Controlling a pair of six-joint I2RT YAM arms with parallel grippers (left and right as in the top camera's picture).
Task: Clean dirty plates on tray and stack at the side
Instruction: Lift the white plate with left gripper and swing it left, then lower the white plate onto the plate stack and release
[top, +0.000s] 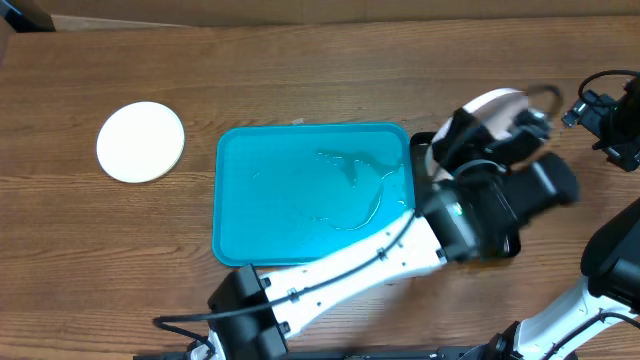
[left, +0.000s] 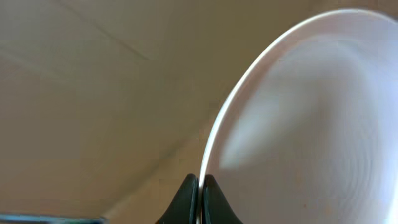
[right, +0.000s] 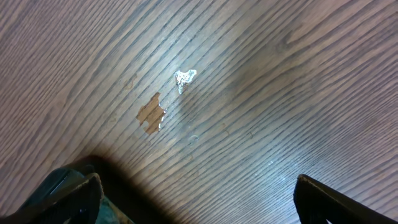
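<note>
The turquoise tray (top: 235, 200) lies mid-table with no plates on it, only wet streaks. One white plate (top: 140, 141) lies flat on the table to its left. My left gripper (top: 462, 135) reaches past the tray's right end. It is shut on the rim of a second white plate (top: 497, 103), held tilted up on edge. In the left wrist view the fingers (left: 199, 186) pinch that rim (left: 298, 124). My right gripper (right: 196, 186) is open and empty above bare wood, at the right edge in the overhead view (top: 605, 125). The green-rimmed plate is out of view.
The wooden table has a small chipped patch (right: 151, 112) and a white fleck (right: 185, 77) under my right gripper. A dark object (top: 500, 250) lies partly hidden under my left arm, right of the tray. The two arms are close together at the right.
</note>
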